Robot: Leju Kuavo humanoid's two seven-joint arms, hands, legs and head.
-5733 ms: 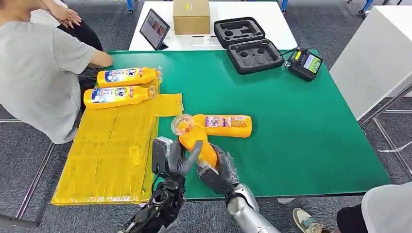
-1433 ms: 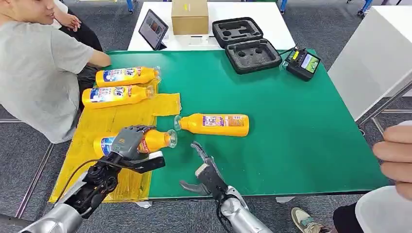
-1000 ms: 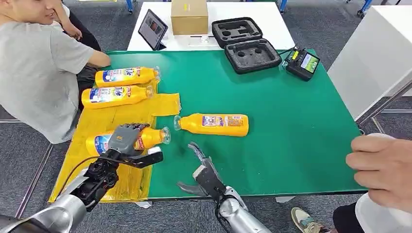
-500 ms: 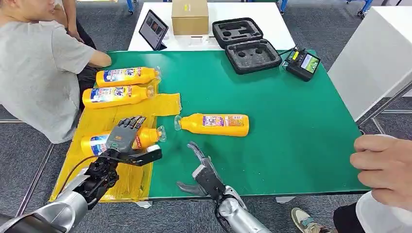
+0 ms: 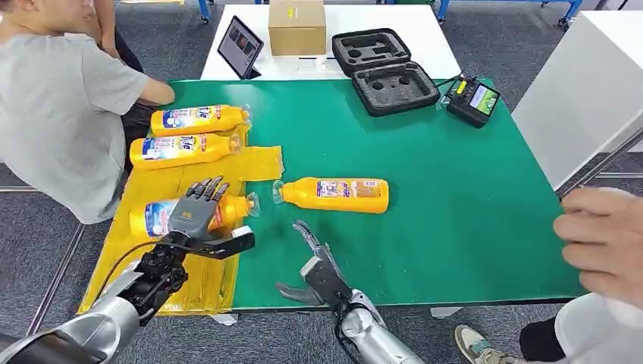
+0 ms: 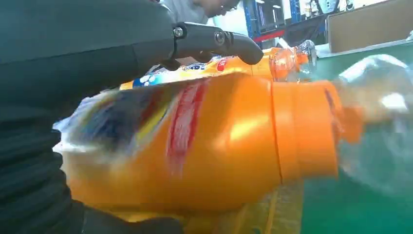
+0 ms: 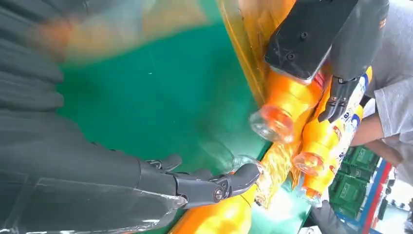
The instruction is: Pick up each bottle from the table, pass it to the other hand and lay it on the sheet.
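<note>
Head view. My left hand (image 5: pixel 199 210) lies over the third bottle (image 5: pixel 155 218), fingers straightening and fanned across its top, thumb low on the near side. I judge the grip half released. The bottle is on its side on the yellow sheet (image 5: pixel 163 284), its clear cap (image 5: pixel 251 203) poking past the sheet's edge toward the green table (image 5: pixel 470 205). Risk: if my fingers drag as they lift, the round body could roll off the sheet, or up against the two bottles (image 5: pixel 199 119) lying further along it. My right hand (image 5: pixel 312 262) hovers spread and empty near the table's front edge. The last bottle (image 5: pixel 336 194) lies on the green just beyond it. A person's hand (image 5: pixel 603 243) intrudes at the right. A reach now could meet it.

Left wrist view. The bottle's orange shoulder (image 6: pixel 229 141) sits under my palm, blurred, so I judge it may not have settled. One dark finger (image 6: pixel 214 41) is stretched clear above it, not pressing.

Right wrist view. My right fingers (image 7: pixel 214 185) are extended over the green, holding nothing.

Against earlier frames: several seconds back both hands gripped this bottle upright over the table's front. About a second ago my left fingers were curled around it further out, with the neck over the green. Since then it has moved slightly further onto the sheet and my fingers have opened. My right hand has barely shifted.
</note>
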